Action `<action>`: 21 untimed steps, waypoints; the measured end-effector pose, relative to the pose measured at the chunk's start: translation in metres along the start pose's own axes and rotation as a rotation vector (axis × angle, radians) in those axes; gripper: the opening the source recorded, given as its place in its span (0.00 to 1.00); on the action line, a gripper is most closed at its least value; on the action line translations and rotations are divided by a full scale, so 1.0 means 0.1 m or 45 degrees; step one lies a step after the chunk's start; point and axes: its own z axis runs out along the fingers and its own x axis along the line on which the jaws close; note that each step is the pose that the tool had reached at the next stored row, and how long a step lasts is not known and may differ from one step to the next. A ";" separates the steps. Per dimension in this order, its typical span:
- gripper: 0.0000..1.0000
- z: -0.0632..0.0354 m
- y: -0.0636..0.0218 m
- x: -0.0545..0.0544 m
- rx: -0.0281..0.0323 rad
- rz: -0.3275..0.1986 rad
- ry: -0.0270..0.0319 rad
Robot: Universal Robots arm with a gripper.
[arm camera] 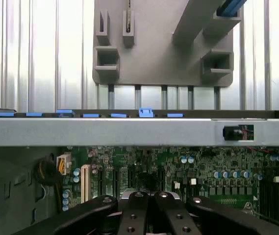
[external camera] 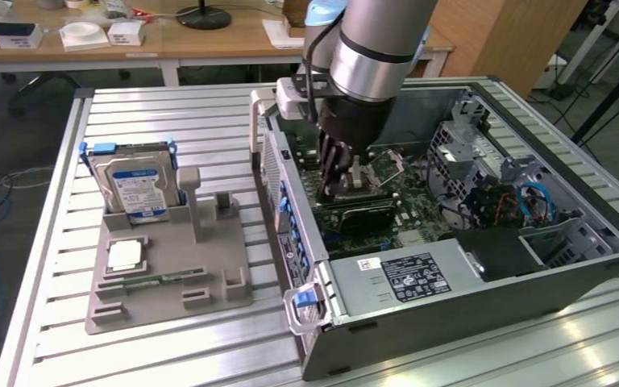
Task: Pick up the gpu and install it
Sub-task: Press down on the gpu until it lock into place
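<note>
gpu (external camera: 355,211) (seated low), hand (external camera: 337,189) closed above

The table (external camera: 51,242) is shiny ribbed metal. The grey holder (external camera: 170,282) looks like dull, smooth plastic. The computer case (external camera: 482,314) has dark matt metal walls. The arm (external camera: 380,40) is smooth, shiny silver metal. The far desk (external camera: 213,40) is wood.

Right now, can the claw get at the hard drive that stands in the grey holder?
Probably not directly: the claw is low inside the open computer case, whose side wall stands between it and the hard drive. It would need to rise first.
</note>
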 end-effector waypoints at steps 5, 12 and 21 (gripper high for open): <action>0.11 0.006 0.060 0.00 -0.0075 0.000 -0.0001; 0.11 0.009 0.097 -0.01 -0.0335 0.000 -0.0025; 0.11 0.018 0.133 -0.04 -0.0345 0.000 -0.0024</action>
